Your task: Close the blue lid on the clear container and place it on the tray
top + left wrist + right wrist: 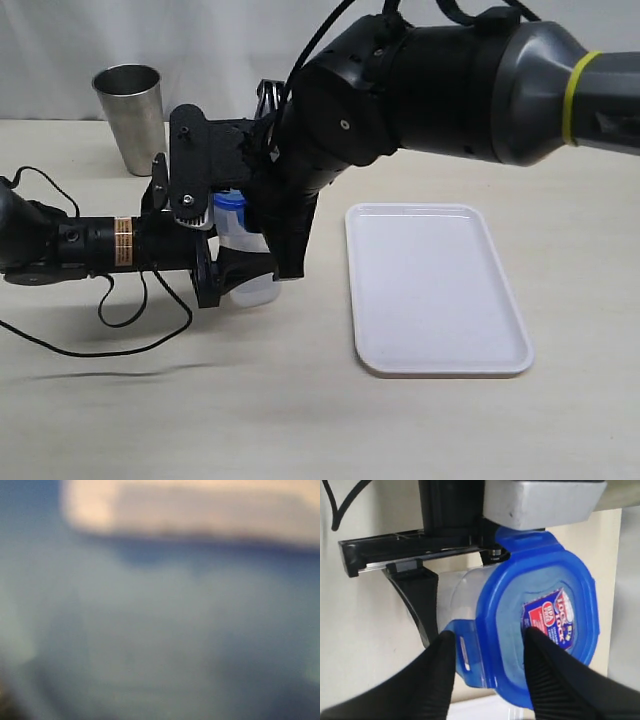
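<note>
The clear container (238, 238) is held just off the table with the blue lid (230, 203) on top. My left gripper (240, 272) reaches in level from the left, shut on the container's body. In the right wrist view the blue lid (540, 625), with its red-and-white sticker, covers the clear container (457, 587). My right gripper (489, 632) hangs over it, part shut. One fingertip rests over the lid top and the other is just outside a side flap. The white tray (440, 209) lies to the right. The left wrist view is a blue-grey blur.
A steel cup (132, 115) stands at the back left. A black cable (130, 335) loops on the table under the left arm. The right arm's bulk hangs above the table between the container and the tray.
</note>
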{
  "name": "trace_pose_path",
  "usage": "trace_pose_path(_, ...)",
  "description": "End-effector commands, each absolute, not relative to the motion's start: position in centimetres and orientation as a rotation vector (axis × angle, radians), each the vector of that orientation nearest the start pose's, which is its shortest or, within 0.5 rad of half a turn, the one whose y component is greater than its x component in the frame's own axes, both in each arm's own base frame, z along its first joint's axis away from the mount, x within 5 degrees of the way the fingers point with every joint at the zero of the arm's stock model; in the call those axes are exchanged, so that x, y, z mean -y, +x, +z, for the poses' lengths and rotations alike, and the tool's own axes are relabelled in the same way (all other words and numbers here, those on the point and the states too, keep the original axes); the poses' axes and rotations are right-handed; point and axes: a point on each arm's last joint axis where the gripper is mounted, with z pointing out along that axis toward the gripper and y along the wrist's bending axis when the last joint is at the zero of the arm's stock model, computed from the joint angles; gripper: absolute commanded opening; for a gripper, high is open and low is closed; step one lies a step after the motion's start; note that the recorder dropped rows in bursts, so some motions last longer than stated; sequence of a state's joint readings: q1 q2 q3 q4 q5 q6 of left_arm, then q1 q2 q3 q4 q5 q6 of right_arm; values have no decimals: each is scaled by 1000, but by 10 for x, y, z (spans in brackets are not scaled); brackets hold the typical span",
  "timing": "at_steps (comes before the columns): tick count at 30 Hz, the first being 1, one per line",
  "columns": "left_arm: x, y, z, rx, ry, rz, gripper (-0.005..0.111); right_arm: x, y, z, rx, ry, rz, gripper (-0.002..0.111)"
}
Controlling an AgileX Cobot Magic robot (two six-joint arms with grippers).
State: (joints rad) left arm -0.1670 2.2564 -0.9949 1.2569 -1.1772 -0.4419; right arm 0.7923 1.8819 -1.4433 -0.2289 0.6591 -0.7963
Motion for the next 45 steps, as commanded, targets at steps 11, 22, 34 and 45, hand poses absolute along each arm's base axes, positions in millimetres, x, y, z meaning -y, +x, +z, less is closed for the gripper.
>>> trace_pose_path(11,144,337,75,-1529,1166,-1018,0,-284,308,194,-1722,-2029,-302,39)
trace_pose_path(22,144,337,75,-1528,1164,-1016,0,-281,306,185,-1752,-2047,-300,36)
trace_pose_path(34,143,341,76,-1474,1166,-936,0,-271,295,211,-1921,-1925,-251,41)
trace_pose_path(45,144,335,74,-1326,1349,-849,0,-261,270,276,-1991,-1687,-21,58)
